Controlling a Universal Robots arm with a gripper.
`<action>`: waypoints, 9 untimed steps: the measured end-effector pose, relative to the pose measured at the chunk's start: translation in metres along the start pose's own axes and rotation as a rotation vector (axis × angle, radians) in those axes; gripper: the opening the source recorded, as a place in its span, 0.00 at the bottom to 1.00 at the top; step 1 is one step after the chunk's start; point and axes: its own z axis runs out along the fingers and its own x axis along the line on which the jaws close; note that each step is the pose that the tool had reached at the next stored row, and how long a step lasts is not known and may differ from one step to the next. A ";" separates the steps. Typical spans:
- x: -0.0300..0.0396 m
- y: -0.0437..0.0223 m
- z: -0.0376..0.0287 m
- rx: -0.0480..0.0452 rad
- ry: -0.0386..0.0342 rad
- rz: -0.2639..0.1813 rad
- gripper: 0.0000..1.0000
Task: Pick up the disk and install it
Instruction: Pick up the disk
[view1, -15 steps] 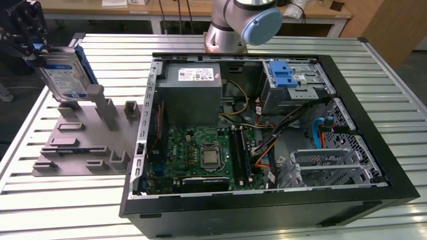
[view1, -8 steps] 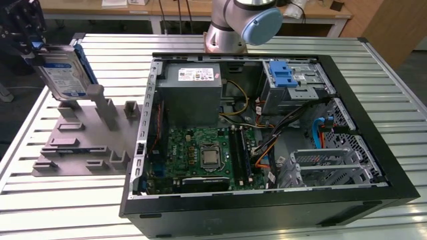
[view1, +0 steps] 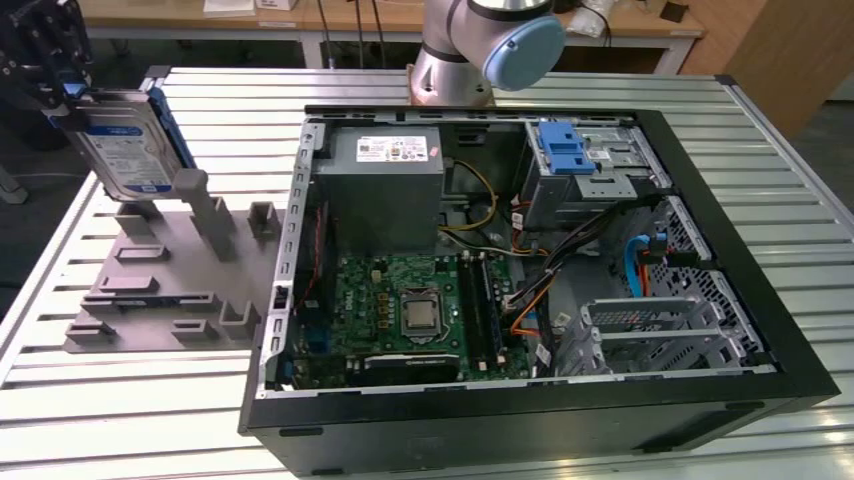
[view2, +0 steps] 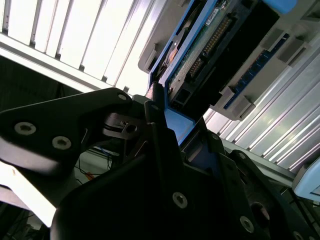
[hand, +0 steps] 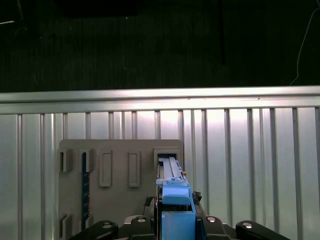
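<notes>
1. silver disk (view1: 123, 140) in a blue frame stands on edge at the exterior view's left, over a grey stand (view1: 160, 290) and well apart from the open computer case (view1: 534, 430).
2. the gripper (view1: 60, 75) is clamped on the disk's upper end; in the second wrist view its dark fingers (view2: 155, 127) press the blue frame from both sides.
3. holding it by one narrow end probably leaves the flat faces and the far end free to slide into a slot.
4. it is upright because the gripper holds it that way; i cannot tell whether its lower edge touches the stand.
5. counted: one disk, one gripper, one stand, one case, all on one slatted metal table (view1: 134, 430).
</notes>
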 end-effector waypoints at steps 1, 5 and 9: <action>0.0000 0.0000 -0.0004 -0.0002 0.0001 0.000 0.36; 0.0000 0.0000 -0.0027 -0.0001 0.0000 0.000 0.36; -0.0001 0.0001 -0.0064 0.0001 -0.0001 0.000 0.36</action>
